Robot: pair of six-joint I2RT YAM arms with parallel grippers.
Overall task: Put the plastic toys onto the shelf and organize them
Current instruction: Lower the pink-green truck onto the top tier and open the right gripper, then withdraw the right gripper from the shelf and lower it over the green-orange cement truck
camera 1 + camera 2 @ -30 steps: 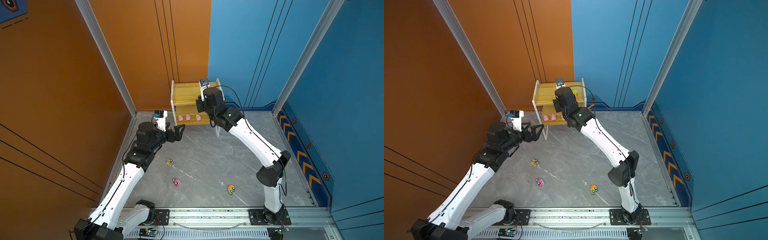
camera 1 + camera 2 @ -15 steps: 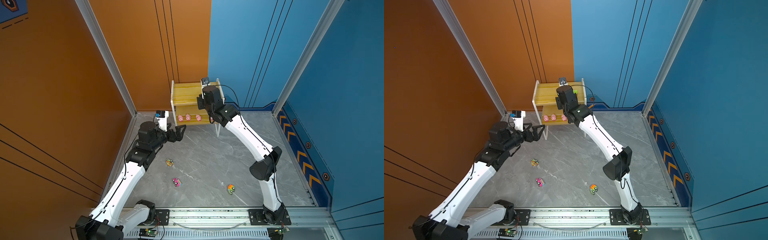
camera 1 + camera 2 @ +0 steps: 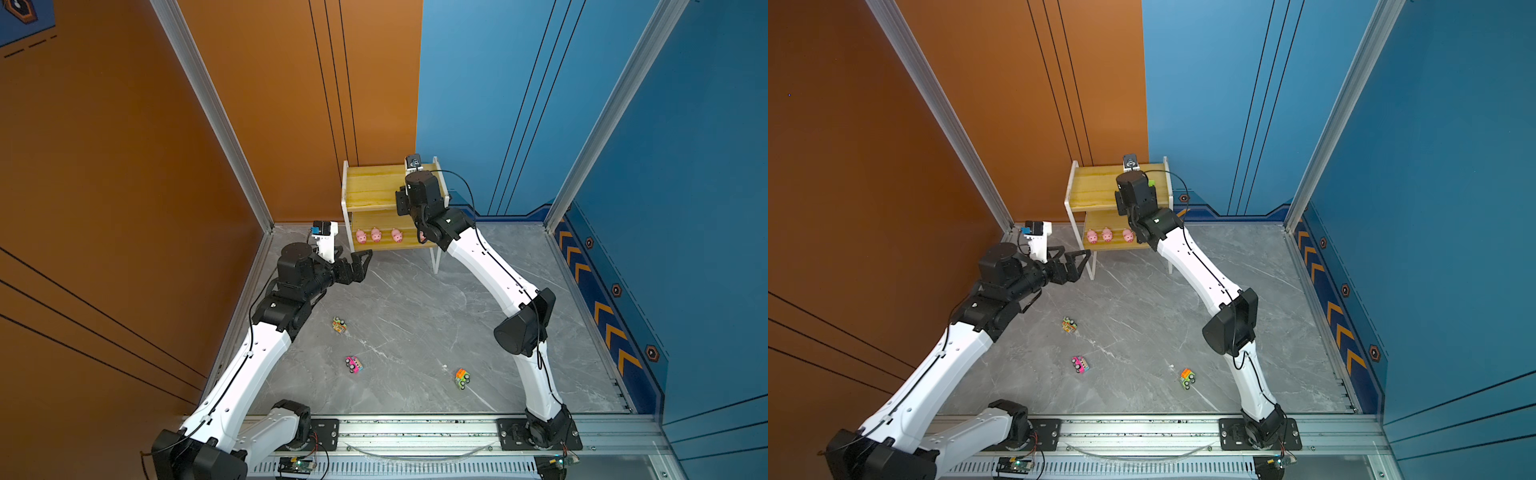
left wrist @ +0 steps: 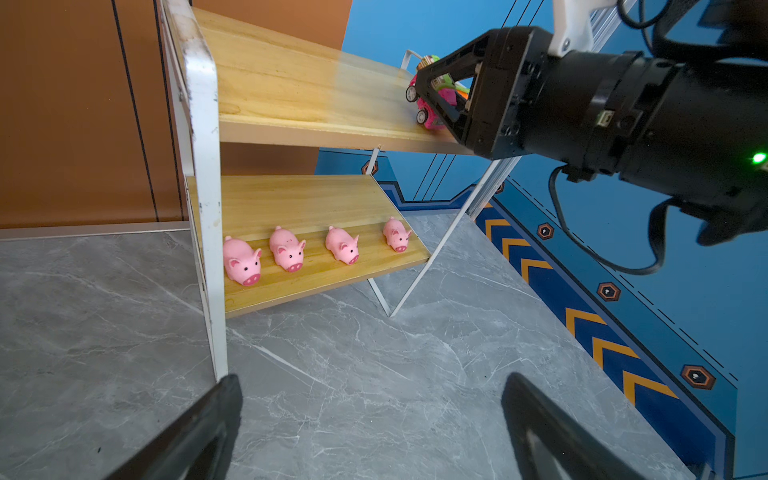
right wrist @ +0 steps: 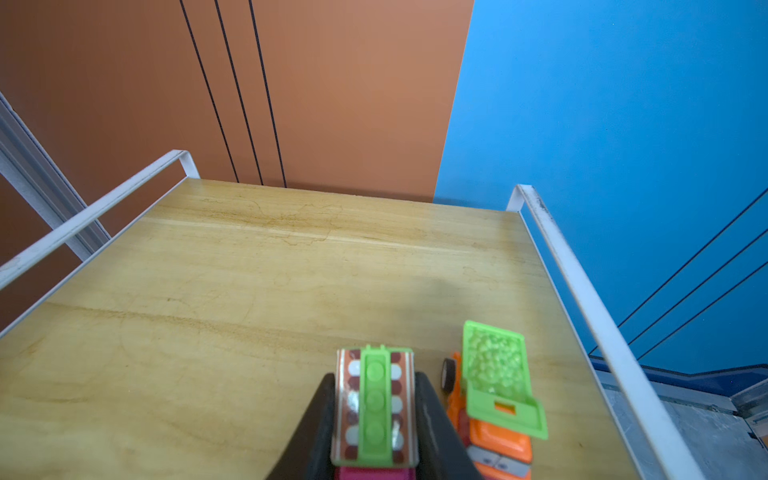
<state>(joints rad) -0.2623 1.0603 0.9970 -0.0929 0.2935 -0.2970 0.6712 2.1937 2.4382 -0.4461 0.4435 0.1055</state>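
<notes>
Yellowish shelf is lying under the right gripper clamping the pink car; open slowly, orange truck sitting just beside its fingers; left gripper gaping.

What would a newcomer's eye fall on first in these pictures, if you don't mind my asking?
Probably the four pink pigs lined up along the lower board of the shelf. Next, the right fingers clamped on a pink-and-green car at the upper board, beside an orange truck. Three more cars lie scattered on the grey floor.

Shelf, top: orange car, lower: 4 pigs, floor: 3 cars
</notes>
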